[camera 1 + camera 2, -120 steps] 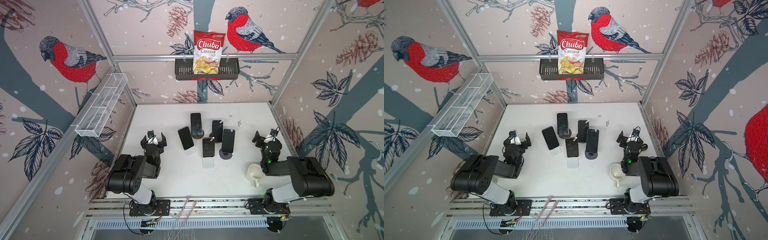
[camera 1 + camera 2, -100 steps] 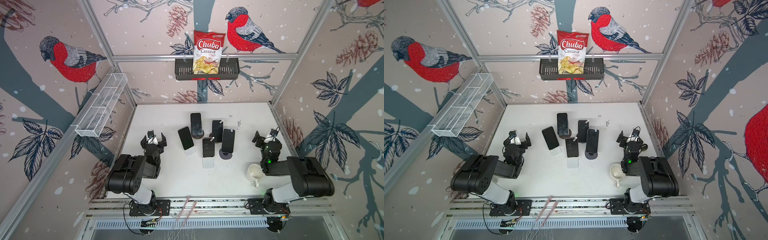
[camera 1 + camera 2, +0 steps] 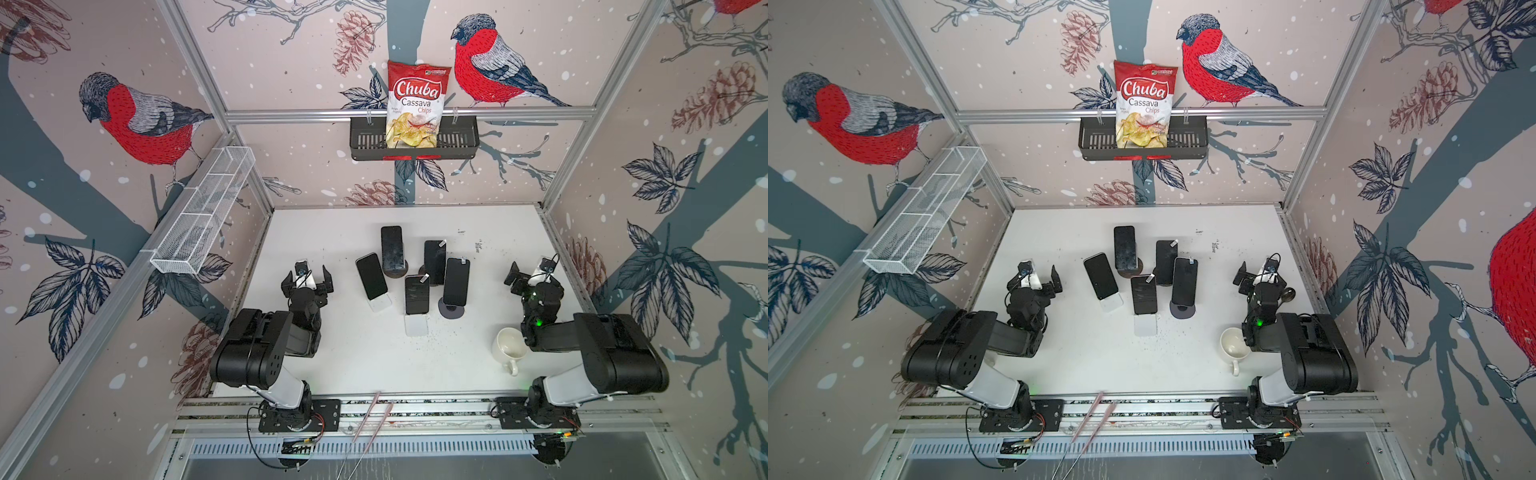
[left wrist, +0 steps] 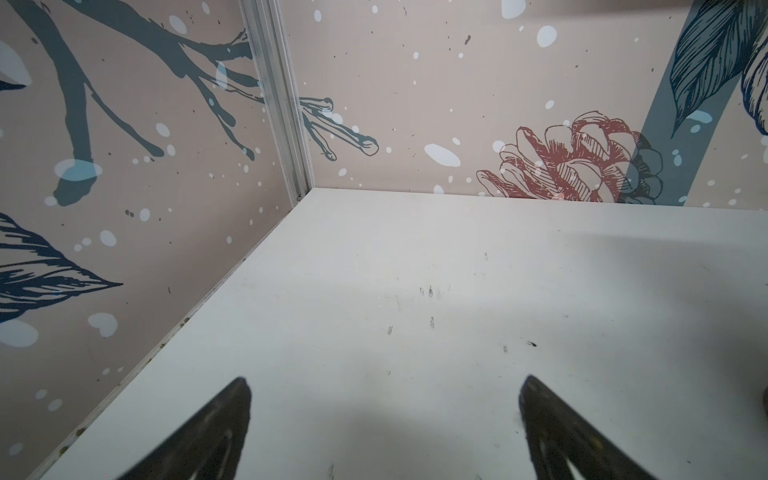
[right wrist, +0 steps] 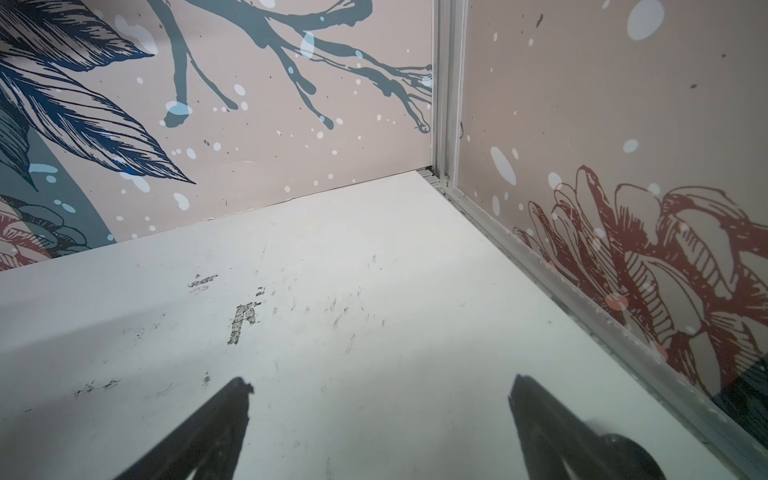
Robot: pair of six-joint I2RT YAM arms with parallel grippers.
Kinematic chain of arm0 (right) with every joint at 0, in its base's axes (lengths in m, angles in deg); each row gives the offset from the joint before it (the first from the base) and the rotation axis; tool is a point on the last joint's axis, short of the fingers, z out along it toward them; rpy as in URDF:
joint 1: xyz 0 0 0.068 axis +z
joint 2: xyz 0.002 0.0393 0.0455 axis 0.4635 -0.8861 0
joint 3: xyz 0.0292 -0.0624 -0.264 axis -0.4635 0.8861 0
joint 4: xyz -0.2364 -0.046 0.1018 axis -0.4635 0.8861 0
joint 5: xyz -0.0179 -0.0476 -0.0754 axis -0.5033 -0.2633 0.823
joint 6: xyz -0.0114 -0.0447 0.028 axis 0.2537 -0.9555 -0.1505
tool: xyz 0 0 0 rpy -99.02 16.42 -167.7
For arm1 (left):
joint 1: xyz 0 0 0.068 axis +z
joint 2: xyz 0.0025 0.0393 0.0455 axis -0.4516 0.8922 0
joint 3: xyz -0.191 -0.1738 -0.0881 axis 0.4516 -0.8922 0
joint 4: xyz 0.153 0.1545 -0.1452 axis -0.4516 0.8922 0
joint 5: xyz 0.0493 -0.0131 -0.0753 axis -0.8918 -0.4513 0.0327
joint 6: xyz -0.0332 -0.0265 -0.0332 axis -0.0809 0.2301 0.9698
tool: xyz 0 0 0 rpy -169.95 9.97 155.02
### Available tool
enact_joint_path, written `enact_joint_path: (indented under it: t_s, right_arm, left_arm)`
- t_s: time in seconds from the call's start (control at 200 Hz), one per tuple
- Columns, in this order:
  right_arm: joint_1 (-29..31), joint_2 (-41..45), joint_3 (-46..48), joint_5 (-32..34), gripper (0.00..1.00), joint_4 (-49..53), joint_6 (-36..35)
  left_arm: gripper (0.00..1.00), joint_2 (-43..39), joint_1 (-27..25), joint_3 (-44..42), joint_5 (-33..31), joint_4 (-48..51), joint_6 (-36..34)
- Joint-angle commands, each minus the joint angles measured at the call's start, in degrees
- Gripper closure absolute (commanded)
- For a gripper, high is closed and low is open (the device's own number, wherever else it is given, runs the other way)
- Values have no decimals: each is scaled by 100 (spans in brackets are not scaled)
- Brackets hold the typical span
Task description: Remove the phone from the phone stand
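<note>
Plainly nothing is done yet: on the white table (image 3: 353, 353) five phones (image 3: 416, 294) lean on their stands (image 3: 416, 324) mid-table, untouched, so reach, grasp and lift all remain. Both top views show the left gripper (image 3: 307, 280) and right gripper (image 3: 530, 272) spread wide, empty, well apart from the cluster. Each wrist view shows only bare table and wall between parted fingertips (image 4: 237, 399), no phone.

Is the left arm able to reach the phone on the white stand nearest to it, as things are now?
Probably yes. The left gripper is open and empty, and only bare table lies between it and that phone, the leftmost of the cluster.
</note>
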State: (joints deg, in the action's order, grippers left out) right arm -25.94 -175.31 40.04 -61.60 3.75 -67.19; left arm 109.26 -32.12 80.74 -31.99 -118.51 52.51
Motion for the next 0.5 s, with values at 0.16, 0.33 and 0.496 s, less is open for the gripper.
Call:
enact_joint_path:
  t_s: [0.16,0.33,0.496]
  right_arm:
    - [0,-3,-12,15,1,-57,-36]
    - [0,33,14,-18,1,-98,-50]
    - [33,490,-323,-11,1,945,-48]
  left_arm:
    - [1,2,11,29,56,-165,-18]
    - [3,-13,11,-1,36,-219,-19]
    - [3,-486,9,-297,-240,-362,89]
